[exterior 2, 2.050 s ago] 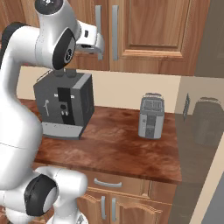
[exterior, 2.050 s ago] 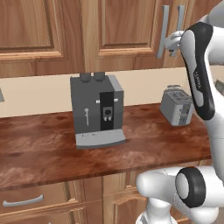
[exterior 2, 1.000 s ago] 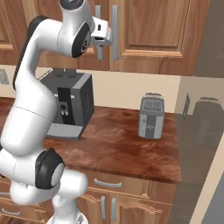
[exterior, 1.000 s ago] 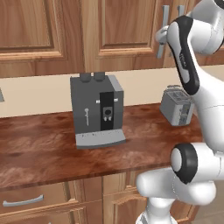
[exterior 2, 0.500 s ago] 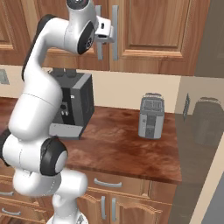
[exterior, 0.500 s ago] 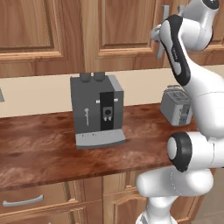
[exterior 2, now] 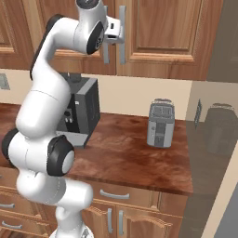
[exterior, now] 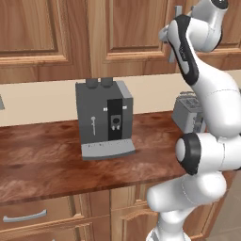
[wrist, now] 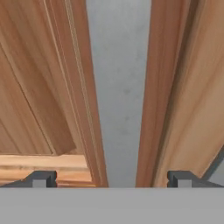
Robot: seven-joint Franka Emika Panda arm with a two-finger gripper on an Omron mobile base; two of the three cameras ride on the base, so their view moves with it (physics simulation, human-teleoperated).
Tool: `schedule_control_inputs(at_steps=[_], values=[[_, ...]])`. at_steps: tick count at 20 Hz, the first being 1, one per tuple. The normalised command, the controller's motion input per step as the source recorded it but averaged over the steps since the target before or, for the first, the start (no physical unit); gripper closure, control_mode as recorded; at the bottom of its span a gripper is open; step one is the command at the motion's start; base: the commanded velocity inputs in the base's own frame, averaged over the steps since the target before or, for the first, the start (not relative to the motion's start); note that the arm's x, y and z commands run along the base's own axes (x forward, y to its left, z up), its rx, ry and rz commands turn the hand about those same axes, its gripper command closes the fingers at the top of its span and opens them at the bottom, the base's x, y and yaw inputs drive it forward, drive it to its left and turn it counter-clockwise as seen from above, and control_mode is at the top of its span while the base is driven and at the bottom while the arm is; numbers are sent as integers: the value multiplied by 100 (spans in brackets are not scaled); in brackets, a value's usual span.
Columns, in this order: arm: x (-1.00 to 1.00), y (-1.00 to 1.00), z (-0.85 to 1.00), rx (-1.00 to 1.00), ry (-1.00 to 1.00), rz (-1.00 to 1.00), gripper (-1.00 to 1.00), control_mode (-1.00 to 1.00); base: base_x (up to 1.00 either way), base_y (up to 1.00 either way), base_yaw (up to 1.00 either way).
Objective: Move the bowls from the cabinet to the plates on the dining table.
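The cabinet (exterior 2: 158, 32) hangs on the wall above the surface (exterior: 47, 164), made of medium-brown wood with raised-panel doors, all shut. Two long grey bar handles (exterior 2: 122, 33) stand upright side by side where two of its doors meet. My arm reaches up to that spot, and my jaws (wrist: 111, 178) are spread wide, holding nothing. In the hand view, one grey handle (wrist: 120, 87) runs as a broad pale band straight up the middle, framed by wood on both sides, with my two dark fingertips (wrist: 41, 178) set well apart on either side of it. I cannot tell whether either fingertip touches the handle. In the right base view my hand sits just beside the pair of handles, level with their upper half.

Below the cabinet, a beige wall strip runs along the back of the reddish-brown wood-grain surface. A dark grey coffee machine (exterior: 106, 117) stands upright on the surface, left of my arm. A silver toaster (exterior 2: 161, 123) stands further right, well apart from the machine. Under the surface are lighter wooden drawers (exterior 2: 116, 195) and doors with grey handles.
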Motion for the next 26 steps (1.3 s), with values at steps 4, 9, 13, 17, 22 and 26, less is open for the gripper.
schedule_control_inputs(at_steps=[4, 9, 13, 17, 22, 26], values=[[18, -3, 0, 0, 0, 0, -100, -100, 0, 0, 0], [15, -1, -4, 0, 0, 1, -100, -100, 0, 0, 0], [50, -3, -26, 0, -1, 6, -100, -100, 0, 0, 0], [48, -1, -25, 0, -1, 6, -100, -100, 0, 0, 0], [17, -1, -7, 0, -1, 5, -100, -100, 0, 0, 0], [0, 0, 0, 0, 0, 0, 100, -100, 0, 0, 0]])
